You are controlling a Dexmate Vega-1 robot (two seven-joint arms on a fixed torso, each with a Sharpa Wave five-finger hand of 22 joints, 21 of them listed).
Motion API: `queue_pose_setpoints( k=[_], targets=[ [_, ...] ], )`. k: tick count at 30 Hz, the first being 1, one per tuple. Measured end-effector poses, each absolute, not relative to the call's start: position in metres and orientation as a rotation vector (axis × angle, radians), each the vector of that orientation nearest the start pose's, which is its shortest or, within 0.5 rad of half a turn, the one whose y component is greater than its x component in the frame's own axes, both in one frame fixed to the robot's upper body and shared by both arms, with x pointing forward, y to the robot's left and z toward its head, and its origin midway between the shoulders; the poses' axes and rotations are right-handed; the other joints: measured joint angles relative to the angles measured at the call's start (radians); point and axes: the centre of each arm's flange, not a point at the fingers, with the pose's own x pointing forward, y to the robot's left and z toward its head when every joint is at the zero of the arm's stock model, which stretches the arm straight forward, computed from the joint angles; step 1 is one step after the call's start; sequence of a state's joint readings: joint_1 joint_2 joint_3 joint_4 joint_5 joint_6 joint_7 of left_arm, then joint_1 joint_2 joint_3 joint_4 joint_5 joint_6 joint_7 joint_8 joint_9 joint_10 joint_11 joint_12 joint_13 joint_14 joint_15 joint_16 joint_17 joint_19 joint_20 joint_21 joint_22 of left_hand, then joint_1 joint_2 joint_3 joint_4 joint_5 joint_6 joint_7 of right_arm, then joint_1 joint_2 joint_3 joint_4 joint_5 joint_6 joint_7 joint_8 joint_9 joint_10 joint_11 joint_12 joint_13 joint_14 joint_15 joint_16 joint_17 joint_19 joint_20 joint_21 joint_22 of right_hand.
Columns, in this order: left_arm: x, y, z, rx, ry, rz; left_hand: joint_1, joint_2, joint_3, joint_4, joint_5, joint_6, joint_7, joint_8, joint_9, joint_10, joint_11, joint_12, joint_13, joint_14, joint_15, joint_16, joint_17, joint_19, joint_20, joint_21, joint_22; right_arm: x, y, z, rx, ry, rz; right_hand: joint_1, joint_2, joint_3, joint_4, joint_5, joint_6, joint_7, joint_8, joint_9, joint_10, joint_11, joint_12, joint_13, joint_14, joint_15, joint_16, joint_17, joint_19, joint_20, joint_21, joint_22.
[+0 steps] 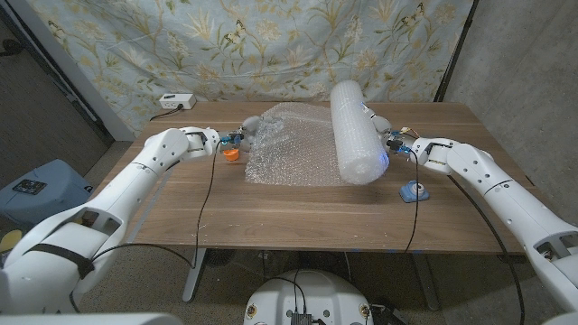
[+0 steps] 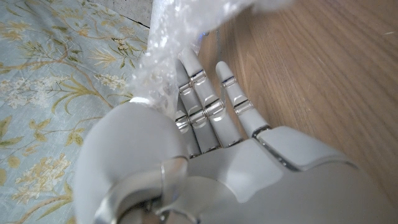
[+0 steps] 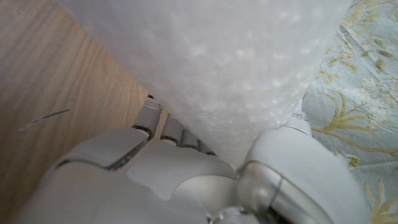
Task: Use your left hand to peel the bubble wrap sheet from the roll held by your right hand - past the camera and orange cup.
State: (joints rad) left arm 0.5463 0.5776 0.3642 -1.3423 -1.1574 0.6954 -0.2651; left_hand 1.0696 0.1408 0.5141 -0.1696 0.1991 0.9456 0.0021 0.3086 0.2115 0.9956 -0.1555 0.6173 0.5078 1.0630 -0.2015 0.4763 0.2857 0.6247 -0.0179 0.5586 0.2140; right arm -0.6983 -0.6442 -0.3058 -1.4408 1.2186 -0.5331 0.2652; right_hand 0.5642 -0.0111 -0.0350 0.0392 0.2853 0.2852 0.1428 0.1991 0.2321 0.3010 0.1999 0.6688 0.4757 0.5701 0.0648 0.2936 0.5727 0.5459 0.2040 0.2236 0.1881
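Observation:
The white bubble wrap roll (image 1: 354,131) lies lengthwise on the wooden table (image 1: 298,212), right of centre. My right hand (image 1: 380,126) holds it from its right side; the right wrist view shows the roll (image 3: 249,74) pressed against that hand (image 3: 186,180). A clear unrolled sheet (image 1: 293,149) spreads leftward from the roll. My left hand (image 1: 246,129) pinches the sheet's left edge, and the left wrist view shows the sheet (image 2: 168,56) caught between its thumb and fingers (image 2: 205,99). An orange cup (image 1: 231,154) stands just under the left hand.
A small blue and white object (image 1: 414,190) lies on the table near my right forearm. A white box (image 1: 175,102) sits at the table's back left corner. A floral cloth (image 1: 271,45) hangs behind the table.

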Motion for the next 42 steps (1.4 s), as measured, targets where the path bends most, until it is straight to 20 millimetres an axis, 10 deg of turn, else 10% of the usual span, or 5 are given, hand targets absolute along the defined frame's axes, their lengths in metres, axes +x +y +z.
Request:
queue_pose_setpoints(
  k=[42],
  targets=[
    [0.64, 0.243, 0.041, -0.321, 0.066, -0.664, 0.0, 0.0, 0.0, 0.0, 0.0, 0.001, 0.0, -0.003, 0.006, 0.0, 0.0, -0.008, 0.005, 0.0, 0.0, -0.008, 0.005, 0.0, 0.0, 0.019, -0.005, 0.639, -0.295, 0.009, 0.411, -0.013, 0.69, -0.009, 0.009, -0.027, 0.011, 0.037, -0.041, -0.005, 0.0, -0.009, -0.007, 0.014, -0.031, 0.011, -0.018, 0.018, -0.005, 0.004, -0.006, 0.005, -0.006, 0.0]
  ],
)
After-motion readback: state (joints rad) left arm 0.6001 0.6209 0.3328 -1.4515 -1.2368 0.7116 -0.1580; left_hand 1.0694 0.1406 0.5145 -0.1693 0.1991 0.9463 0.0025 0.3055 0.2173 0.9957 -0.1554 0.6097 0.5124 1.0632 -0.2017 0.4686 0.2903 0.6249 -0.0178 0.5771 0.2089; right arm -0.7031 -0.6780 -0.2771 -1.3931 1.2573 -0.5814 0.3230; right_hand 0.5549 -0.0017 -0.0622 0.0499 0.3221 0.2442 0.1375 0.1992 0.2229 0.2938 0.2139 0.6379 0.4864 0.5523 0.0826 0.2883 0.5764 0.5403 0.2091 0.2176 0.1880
